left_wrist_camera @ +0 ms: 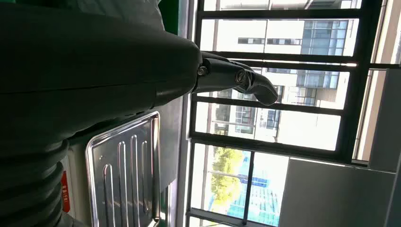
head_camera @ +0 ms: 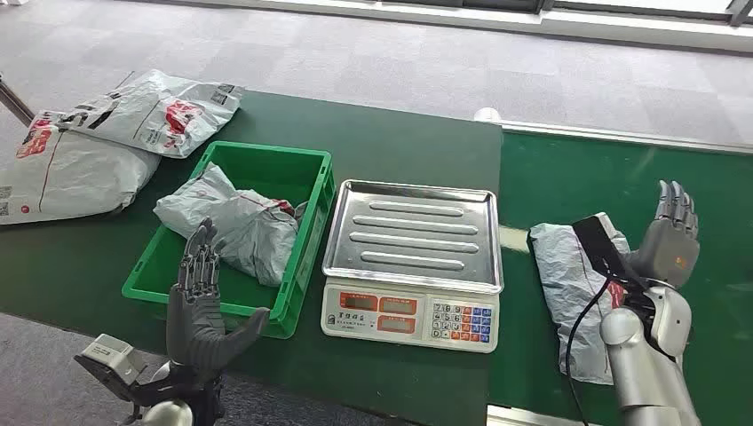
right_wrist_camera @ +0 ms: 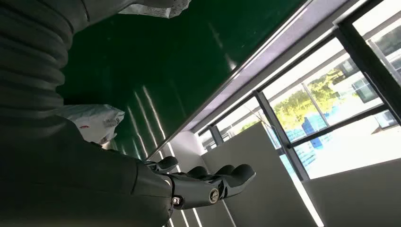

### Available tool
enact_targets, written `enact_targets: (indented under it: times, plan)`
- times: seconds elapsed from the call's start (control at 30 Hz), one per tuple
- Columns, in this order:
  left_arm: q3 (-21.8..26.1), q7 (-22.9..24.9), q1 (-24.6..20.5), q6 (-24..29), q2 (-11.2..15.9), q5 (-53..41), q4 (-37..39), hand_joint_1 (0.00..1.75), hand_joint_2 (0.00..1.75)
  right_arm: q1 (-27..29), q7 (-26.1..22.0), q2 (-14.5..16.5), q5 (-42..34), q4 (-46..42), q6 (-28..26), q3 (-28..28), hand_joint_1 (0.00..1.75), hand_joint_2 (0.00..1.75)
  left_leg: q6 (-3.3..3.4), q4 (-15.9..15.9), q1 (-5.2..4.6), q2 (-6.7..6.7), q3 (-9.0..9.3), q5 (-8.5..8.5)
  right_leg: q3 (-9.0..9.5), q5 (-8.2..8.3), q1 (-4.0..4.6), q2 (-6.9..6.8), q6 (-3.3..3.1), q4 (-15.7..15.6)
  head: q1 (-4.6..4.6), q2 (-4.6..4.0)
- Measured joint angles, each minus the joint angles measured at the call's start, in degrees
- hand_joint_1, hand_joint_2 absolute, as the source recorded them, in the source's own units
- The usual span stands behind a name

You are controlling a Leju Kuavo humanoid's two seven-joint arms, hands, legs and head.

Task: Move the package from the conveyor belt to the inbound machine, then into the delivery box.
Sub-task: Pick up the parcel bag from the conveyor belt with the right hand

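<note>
A grey crumpled package [head_camera: 568, 275] lies on the green conveyor belt [head_camera: 622, 177] at the right. My right hand [head_camera: 670, 232] stands just right of it, fingers straight up and apart, holding nothing; its fingers [right_wrist_camera: 208, 184] show in the right wrist view. The inbound machine, a scale with a steel tray [head_camera: 413, 232] and keypad, sits in the middle. The green delivery box [head_camera: 306, 231] left of it holds another grey package [head_camera: 235, 222]. My left hand [head_camera: 202, 306] is raised at the box's near edge, open and empty; one of its fingers [left_wrist_camera: 236, 78] points toward the scale.
Two more white-grey packages [head_camera: 155, 111] [head_camera: 67, 173] lie on the green table at the far left. A black cable [head_camera: 582, 328] runs along my right forearm over the package. Grey carpet lies beyond the table.
</note>
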Motion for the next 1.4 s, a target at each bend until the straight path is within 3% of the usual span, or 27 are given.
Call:
enact_targets:
  times: [0.83,1.07,1.4]
  plan:
    - [0.0,0.0,-0.1,0.4,0.0,0.3,0.0,0.00,1.75,-2.4,6.1,-1.1,0.6,7.1,3.9,-1.1,0.00,1.75,0.01,0.0,-0.01,0.00,0.00,0.00,-0.01,0.01,0.00,0.00,0.00,0.0,0.00,0.00]
    - [0.0,0.5,-0.1,0.4,0.1,0.6,0.0,0.00,1.75,-3.8,12.6,-1.8,2.1,11.2,13.9,-1.1,0.00,1.75,0.01,0.0,-0.01,-0.01,-0.01,0.00,0.00,0.01,-0.01,0.00,0.00,0.0,0.00,0.00]
    - [0.0,0.7,-0.2,0.2,0.4,0.6,0.0,0.00,1.75,-5.0,13.9,-2.3,2.3,15.3,17.8,-1.1,0.00,1.75,0.01,0.0,-0.01,0.00,-0.01,0.00,-0.02,0.00,0.00,0.00,0.00,0.0,0.00,0.00]
